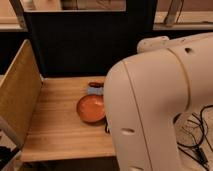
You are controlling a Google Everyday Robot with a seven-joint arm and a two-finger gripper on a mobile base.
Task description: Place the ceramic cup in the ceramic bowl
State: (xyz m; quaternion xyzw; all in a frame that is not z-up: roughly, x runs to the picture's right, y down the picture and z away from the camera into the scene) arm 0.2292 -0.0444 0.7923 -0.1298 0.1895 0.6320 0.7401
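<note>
The ceramic bowl is a shallow glossy orange-brown bowl on the wooden table, partly hidden on its right side by my white arm. Just behind it lie a pale blue object and a dark reddish thing, both partly hidden. I cannot make out the ceramic cup. My gripper is hidden behind the arm's large white housing, which fills the right half of the view.
A tall wooden side panel stands along the table's left edge. A dark panel rises behind the table. Black cables lie on the floor at the right.
</note>
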